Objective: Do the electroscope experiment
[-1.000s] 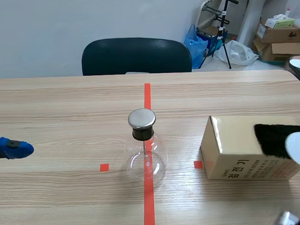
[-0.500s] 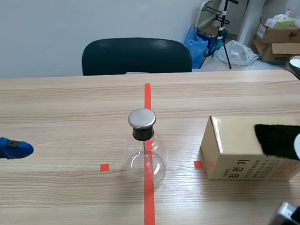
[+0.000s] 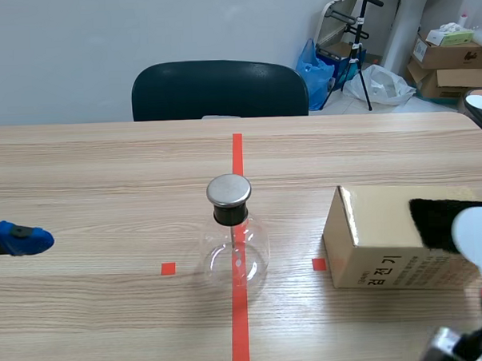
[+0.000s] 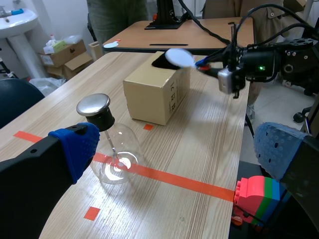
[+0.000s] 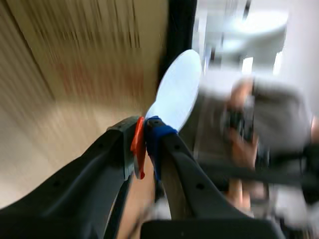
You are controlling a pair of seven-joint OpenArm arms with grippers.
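Centrally, round glass flask [image 3: 235, 257], flat white disc [image 3: 477, 236], perhaps plastic

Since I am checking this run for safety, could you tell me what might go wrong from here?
The right gripper pinches the white disc only by its thin white handle, at the very tips, so rubbing it on the black cloth could twist it loose. The cloth lies on the cardboard box, which might slide. The glass flask stands free; a hard touch on its metal cap may tip it.

frontal overview, left wrist sidelong, flask [image 3: 233, 238] shared
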